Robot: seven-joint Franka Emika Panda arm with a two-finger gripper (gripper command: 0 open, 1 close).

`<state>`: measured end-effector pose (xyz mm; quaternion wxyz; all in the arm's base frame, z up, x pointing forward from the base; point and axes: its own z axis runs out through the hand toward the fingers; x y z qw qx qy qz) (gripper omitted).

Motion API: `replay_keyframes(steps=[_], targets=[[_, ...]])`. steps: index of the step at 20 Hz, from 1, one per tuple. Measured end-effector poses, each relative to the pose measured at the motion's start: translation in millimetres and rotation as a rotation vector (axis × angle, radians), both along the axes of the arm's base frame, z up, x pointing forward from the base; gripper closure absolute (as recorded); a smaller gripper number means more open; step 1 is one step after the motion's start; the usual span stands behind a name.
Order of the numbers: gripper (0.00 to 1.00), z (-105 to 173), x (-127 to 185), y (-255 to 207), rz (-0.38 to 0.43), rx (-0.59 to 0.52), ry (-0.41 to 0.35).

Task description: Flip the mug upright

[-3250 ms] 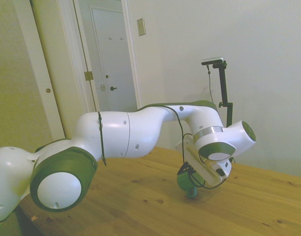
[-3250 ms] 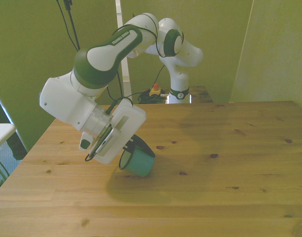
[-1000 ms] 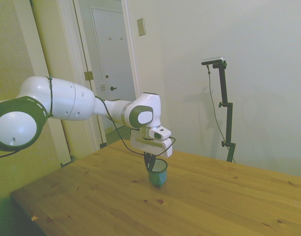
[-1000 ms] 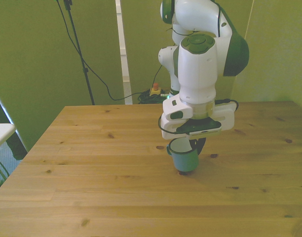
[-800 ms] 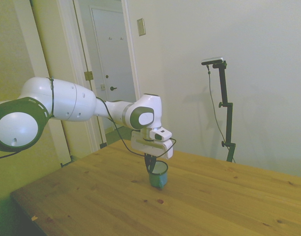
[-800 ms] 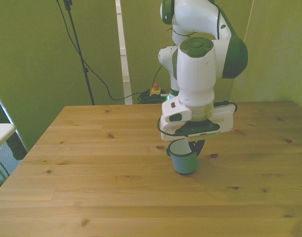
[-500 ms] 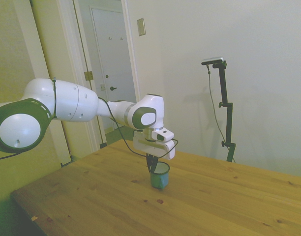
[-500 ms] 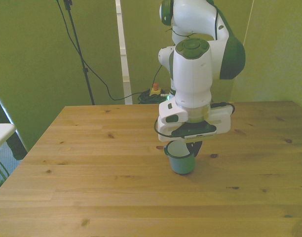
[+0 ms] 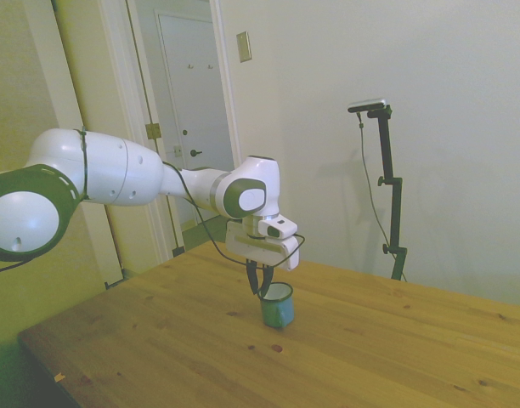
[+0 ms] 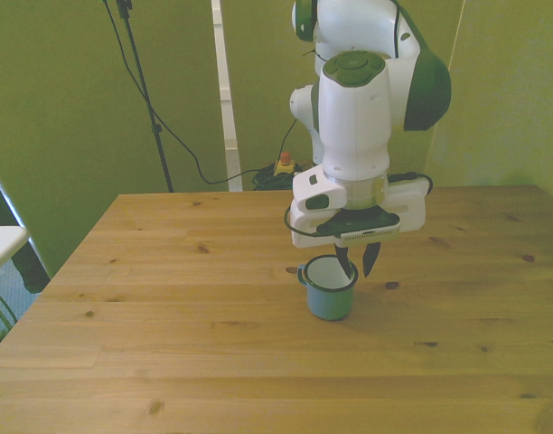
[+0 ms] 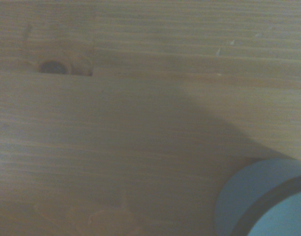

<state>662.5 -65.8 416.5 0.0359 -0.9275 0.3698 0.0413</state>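
Claw (image 10: 356,260) has risen, parted, off one upright mug (image 10: 329,289).

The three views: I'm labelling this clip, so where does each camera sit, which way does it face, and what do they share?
Side view: off one side of the table, looking across it; the arm reaches in from the picture's left to the mug.
Front view: across the table, facing the robot; arm and open gripper show.
Wrist view: looks down at wood and the mug's rim; no robot parts.
Shared: the mug, in all three.

Wrist view cuts off most of the blurred mug (image 11: 261,201).
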Motion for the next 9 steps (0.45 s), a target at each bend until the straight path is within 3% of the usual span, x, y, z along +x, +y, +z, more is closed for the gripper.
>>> replay_keyframes(steps=[4, 9], targets=[[0.00, 27, -27, 2, 0.010, -0.002, -0.077], [0.00, 56, -84, 13, 0.021, 0.002, -0.158]])
